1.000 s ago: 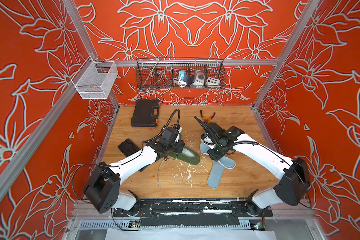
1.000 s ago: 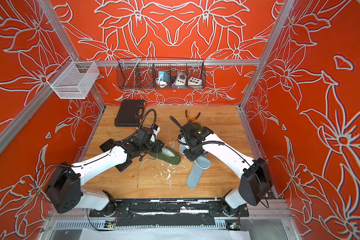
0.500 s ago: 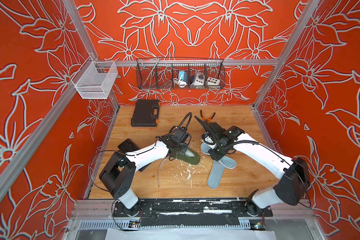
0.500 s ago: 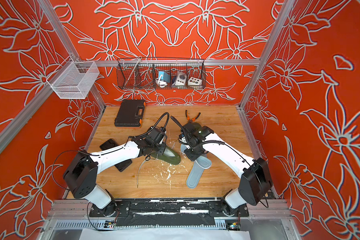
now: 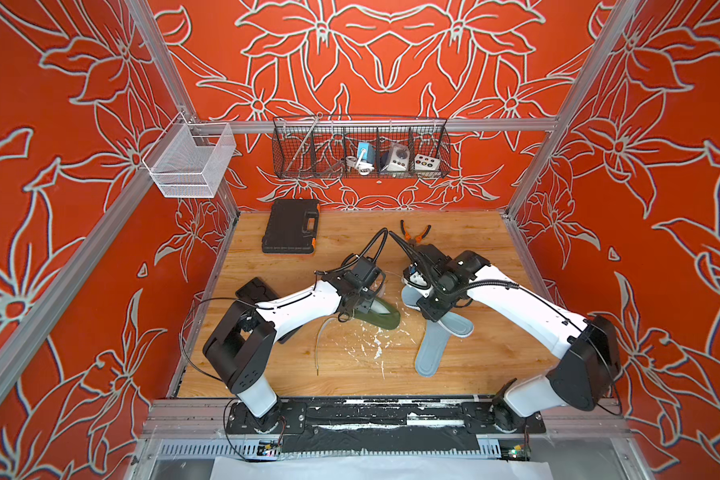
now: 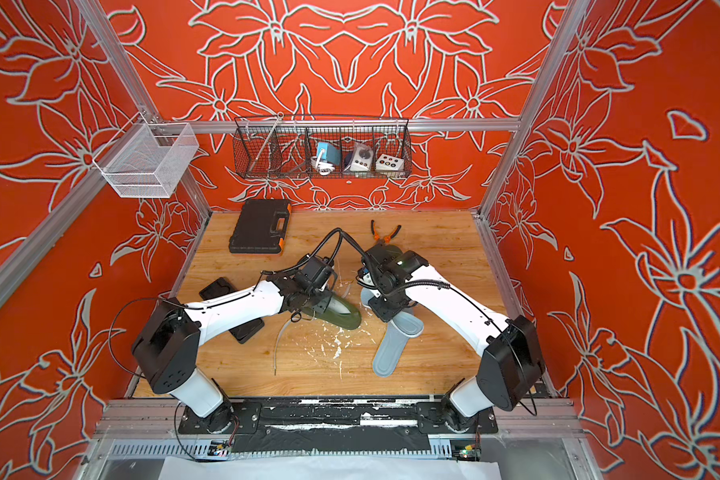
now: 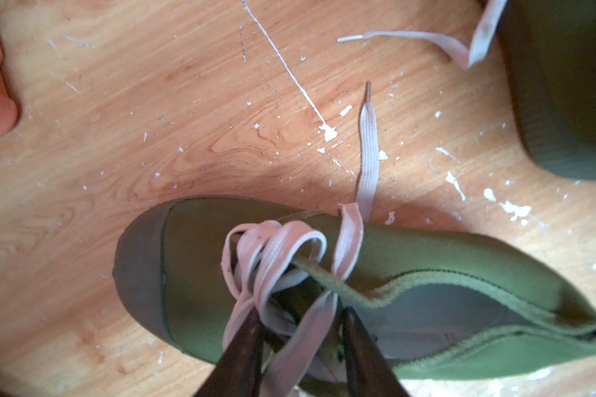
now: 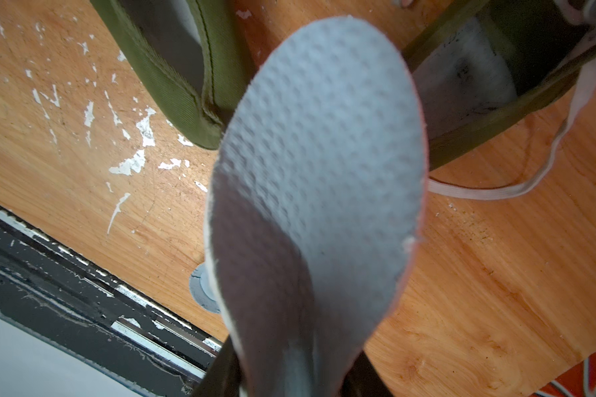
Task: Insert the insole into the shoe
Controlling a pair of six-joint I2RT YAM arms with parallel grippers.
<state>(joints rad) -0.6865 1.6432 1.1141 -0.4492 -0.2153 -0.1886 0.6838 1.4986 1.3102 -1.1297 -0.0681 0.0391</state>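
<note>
Left fingers (image 7: 241,354) straddle the laced throat of the green canvas shoe (image 5: 382,318), one on each side of the pinkish laces (image 7: 276,247). Real pinch or just contact, cannot tell. Right fingers (image 8: 217,378) are clamped on the narrow middle of the grey perforated insole (image 8: 317,154).

Shoe sits mid-bench, slightly toward the left edge, heel opening toward the right arm (image 5: 516,303). Insole looks raised off the wood. One free tip is over the gap between this shoe and a second green shoe (image 8: 479,86) nearer the back edge, and it is in neither. Spare insole (image 5: 429,357) lies flat toward the front edge, partly under the right wrist.

Risks, my read:
- The tip is between two openings, so it could enter the wrong shoe.
- The soft insole may buckle at the collar or snag the slack laces.
- If the left hold is laces only, the shoe slides when pushed.

Pose: left arm (image 5: 296,303) is low, reaching in from the front-left corner, wrist tipped down over the shoe. The right arm comes from the front-right corner, wrist bent down. Both wrists are close together mid-bench.
</note>
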